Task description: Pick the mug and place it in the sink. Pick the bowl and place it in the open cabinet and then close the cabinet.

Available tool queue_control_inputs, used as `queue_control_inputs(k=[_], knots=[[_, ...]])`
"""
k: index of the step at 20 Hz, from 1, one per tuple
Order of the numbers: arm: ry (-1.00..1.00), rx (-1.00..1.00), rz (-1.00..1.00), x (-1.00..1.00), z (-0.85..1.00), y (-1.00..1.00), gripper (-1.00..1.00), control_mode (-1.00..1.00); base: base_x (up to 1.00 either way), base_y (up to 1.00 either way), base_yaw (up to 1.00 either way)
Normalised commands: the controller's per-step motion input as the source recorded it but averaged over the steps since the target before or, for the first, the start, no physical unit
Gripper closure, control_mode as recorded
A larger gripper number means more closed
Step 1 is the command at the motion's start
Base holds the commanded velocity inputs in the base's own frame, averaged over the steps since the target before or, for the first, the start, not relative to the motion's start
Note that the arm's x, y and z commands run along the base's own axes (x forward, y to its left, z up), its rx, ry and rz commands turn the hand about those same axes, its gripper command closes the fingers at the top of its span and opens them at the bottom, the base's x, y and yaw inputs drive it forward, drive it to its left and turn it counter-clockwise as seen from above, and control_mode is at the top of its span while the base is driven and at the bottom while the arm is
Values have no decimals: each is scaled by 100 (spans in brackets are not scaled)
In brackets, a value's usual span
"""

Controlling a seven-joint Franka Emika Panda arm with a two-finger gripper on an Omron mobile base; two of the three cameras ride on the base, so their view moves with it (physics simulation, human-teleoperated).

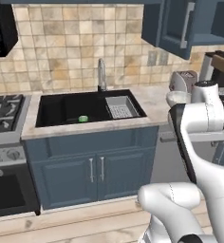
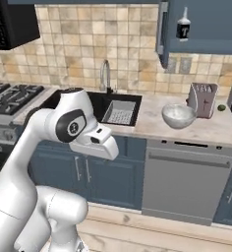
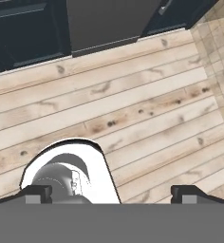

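Pale wooden floor planks (image 3: 147, 118) run across most of the hand view, with dark cupboard fronts along its top edge. At the bottom of that view the gripper (image 3: 111, 194) points down at the planks, its two dark tips standing far apart at the lower left and lower right with nothing between them: the claw is wide open and empty.

In the left base view the speckled beige stone counter (image 1: 154, 102) crosses the middle of the frame, and the large rectangular black sink (image 1: 61, 107) is set into it at centre left. Inside the basin, near its front wall, lies the small bright green mug (image 1: 83, 118); a grey perforated tray (image 1: 119, 107) fills the basin's right end, and a curved metal tap (image 1: 101, 73) rises behind it. A black gas hob (image 1: 4, 111) sits at the left edge.

The dark blue-grey wall cabinet (image 2: 206, 27) hangs at the upper right of the right base view with its door swung open, and a small dark bottle with a white label (image 2: 183, 25) stands inside; the label's writing is too small to read.

The wide marbled whitish-grey bowl (image 2: 178, 115) rests on the counter at centre right of that view, just beside a mauve-brown toaster (image 2: 202, 100). I cannot tell whether the bowl holds anything. A tiny green ball (image 2: 221, 107) lies on the counter just right of the toaster.
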Motion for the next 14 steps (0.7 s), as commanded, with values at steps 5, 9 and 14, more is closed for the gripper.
queue_control_inputs(k=[5, 9, 14], knots=[[0, 0, 0, 0, 0, 0, -100, 100, 5, -89, 0], [0, 0, 0, 0, 0, 0, -100, 100, 10, -71, 0], [0, 0, 0, 0, 0, 0, -100, 100, 20, -42, -1]])
